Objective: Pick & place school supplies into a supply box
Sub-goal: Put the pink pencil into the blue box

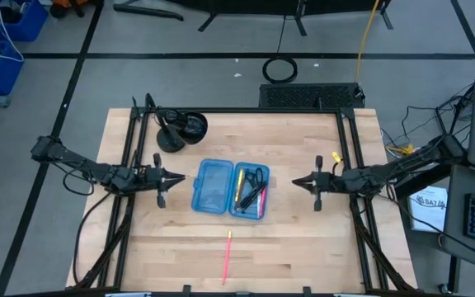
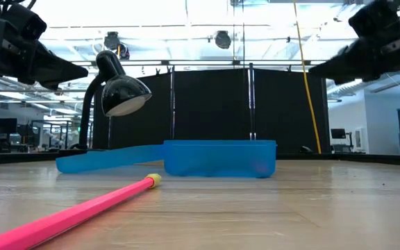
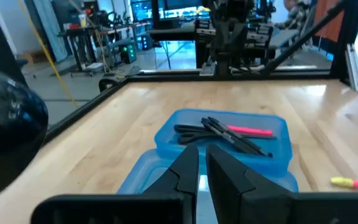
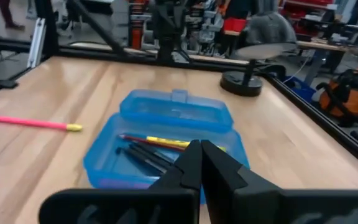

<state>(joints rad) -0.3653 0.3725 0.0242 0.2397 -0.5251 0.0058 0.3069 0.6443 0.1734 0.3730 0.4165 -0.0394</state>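
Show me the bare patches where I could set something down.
Free: the table right of the pink pencil, and the strip between lamp and far right corner. Crowded: the middle, where the left gripper and right gripper flank the open box.

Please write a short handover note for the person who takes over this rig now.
Left end effector: shut, empty, hovering left of the supply box.
Right end effector: shut, empty, hovering right of it.
Box open, mid-table; the right half holds pens, pencils and scissors.
Left: one pink pencil lies on the table near the front edge; place it inside.
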